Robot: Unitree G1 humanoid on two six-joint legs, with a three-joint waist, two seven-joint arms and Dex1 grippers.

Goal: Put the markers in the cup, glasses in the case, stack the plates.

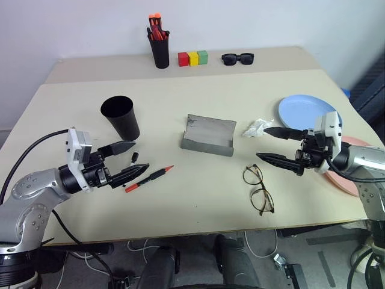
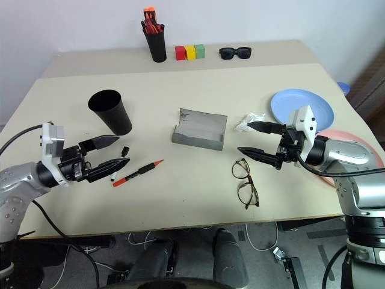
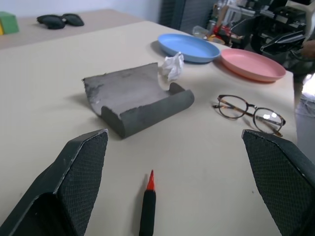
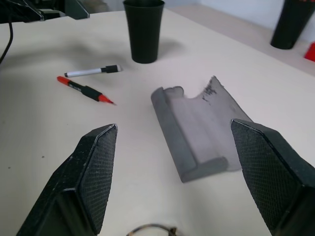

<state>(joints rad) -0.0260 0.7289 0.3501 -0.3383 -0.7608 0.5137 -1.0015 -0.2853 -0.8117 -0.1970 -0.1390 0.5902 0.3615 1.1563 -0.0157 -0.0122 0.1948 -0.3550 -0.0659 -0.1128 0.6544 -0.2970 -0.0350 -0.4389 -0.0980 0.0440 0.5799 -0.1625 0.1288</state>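
Note:
A black marker with red ends (image 1: 150,177) lies on the table just right of my left gripper (image 1: 139,157), which is open and level. A shorter marker (image 4: 93,71) lies by that gripper's fingertips, partly hidden in the head views. The black cup (image 1: 120,116) stands upright behind them. The grey case (image 1: 208,134) lies open at mid-table. Round wire glasses (image 1: 258,188) lie folded near the front edge, below my open, empty right gripper (image 1: 262,142). The light blue plate (image 1: 307,111) and the pink plate (image 3: 252,64) lie side by side at the right, the pink one partly under my right arm.
A crumpled white paper (image 1: 257,127) lies between the case and the blue plate. On the back table stand a black pen holder (image 1: 160,51) with orange-capped pens, three coloured blocks (image 1: 192,58) and black sunglasses (image 1: 237,58).

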